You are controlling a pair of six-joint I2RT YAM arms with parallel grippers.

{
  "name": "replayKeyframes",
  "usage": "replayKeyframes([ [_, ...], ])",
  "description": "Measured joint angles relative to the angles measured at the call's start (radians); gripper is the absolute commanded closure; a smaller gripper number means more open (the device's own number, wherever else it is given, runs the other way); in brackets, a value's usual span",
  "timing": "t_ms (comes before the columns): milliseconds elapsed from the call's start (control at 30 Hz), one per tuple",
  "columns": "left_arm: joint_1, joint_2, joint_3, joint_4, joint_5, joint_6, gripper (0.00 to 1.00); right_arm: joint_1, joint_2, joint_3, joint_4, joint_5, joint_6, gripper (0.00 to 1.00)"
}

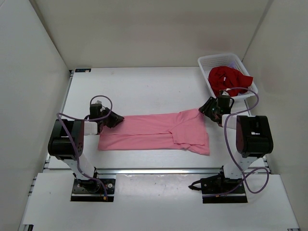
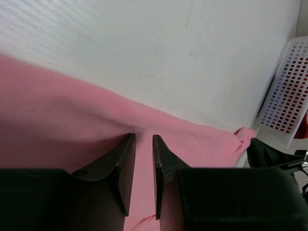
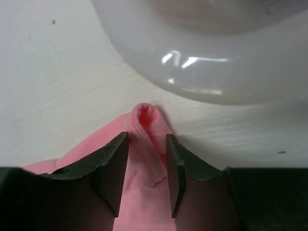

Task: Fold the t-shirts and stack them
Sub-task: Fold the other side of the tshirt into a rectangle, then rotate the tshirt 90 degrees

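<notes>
ok, left end effector (image 2: 143,137) jaws part open at pink t-shirt (image 1: 154,132); right end effector (image 3: 147,136) jaws apart w/ hem btwn.

Overhead, the tips of the left claw (image 1: 117,119) are masked by its own wrist; its wrist view shows the pink t-shirt (image 2: 72,125) filling the narrow gap between the jaws, so whether it is pinched cannot be determined. The dark red t-shirt (image 1: 225,79) is bunched in the white mesh basket (image 1: 219,57), concealing most of its floor. In the right wrist view, a blurred white rounded form (image 3: 207,62) is cut off by the top edge.
</notes>
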Motion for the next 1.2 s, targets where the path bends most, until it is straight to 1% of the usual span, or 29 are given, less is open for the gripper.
replayKeyframes([
  [33,0.005,0.004,-0.004,0.0,0.003,-0.002,0.68,-0.002,0.011,0.0,0.004,-0.009,0.004,0.66],
  [67,0.01,0.007,-0.006,0.0,0.003,-0.005,0.69,-0.003,0.022,0.0,0.005,-0.013,0.008,0.69],
  [100,0.012,0.007,-0.008,0.0,0.005,-0.008,0.69,-0.006,0.033,0.0,0.007,-0.019,0.01,0.76],
  [133,0.012,0.007,-0.008,0.001,0.007,-0.008,0.69,-0.009,0.04,0.002,0.014,-0.026,0.014,0.79],
  [167,0.013,0.007,-0.008,0.003,0.008,-0.009,0.69,-0.01,0.043,0.003,0.014,-0.028,0.018,0.84],
  [200,0.015,0.007,-0.008,0.003,0.009,-0.011,0.69,-0.013,0.045,0.003,0.015,-0.029,0.022,0.88],
  [233,0.017,0.007,-0.009,0.003,0.011,-0.013,0.7,-0.014,0.045,0.003,0.016,-0.028,0.026,0.89],
  [300,0.026,0.007,-0.013,0.009,0.014,-0.019,0.69,-0.014,0.045,0.003,0.019,-0.026,0.033,0.96],
  [333,0.032,0.007,-0.017,0.013,0.014,-0.02,0.7,-0.014,0.045,0.003,0.021,-0.021,0.037,0.99],
  [433,0.055,0.005,-0.034,0.026,0.018,-0.034,0.7,-0.014,0.036,-0.016,0.028,0.002,0.043,1.0],
  [633,0.105,-0.012,-0.064,0.045,0.018,-0.06,0.7,-0.041,-0.008,-0.064,0.02,0.035,0.073,1.0],
  [767,0.117,-0.026,-0.078,0.053,0.01,-0.073,0.69,-0.041,-0.008,-0.059,0.009,0.04,0.084,0.93],
  [867,0.113,-0.043,-0.082,0.052,0.01,-0.078,0.67,-0.038,-0.013,-0.059,0.002,0.041,0.086,0.83],
  [933,0.105,-0.064,-0.079,0.045,0.01,-0.076,0.66,-0.034,-0.026,-0.056,-0.018,0.045,0.087,0.7],
  [967,0.098,-0.079,-0.073,0.035,0.009,-0.073,0.65,-0.033,-0.039,-0.054,-0.033,0.047,0.085,0.67],
  [1000,0.089,-0.097,-0.065,0.023,0.008,-0.066,0.65,-0.032,-0.057,-0.054,-0.047,0.049,0.084,0.6],
  [1033,0.076,-0.119,-0.054,0.011,0.005,-0.058,0.64,-0.032,-0.076,-0.054,-0.059,0.05,0.084,0.57],
  [1100,0.047,-0.172,-0.025,-0.017,0.0,-0.036,0.63,-0.02,-0.13,-0.054,-0.084,0.063,0.076,0.58],
  [1133,0.032,-0.199,-0.007,-0.029,-0.001,-0.023,0.63,-0.013,-0.161,-0.054,-0.099,0.074,0.071,0.6],
  [1200,-0.005,-0.251,0.026,-0.042,-0.002,0.006,0.63,0.014,-0.224,-0.055,-0.121,0.1,0.062,0.74],
])
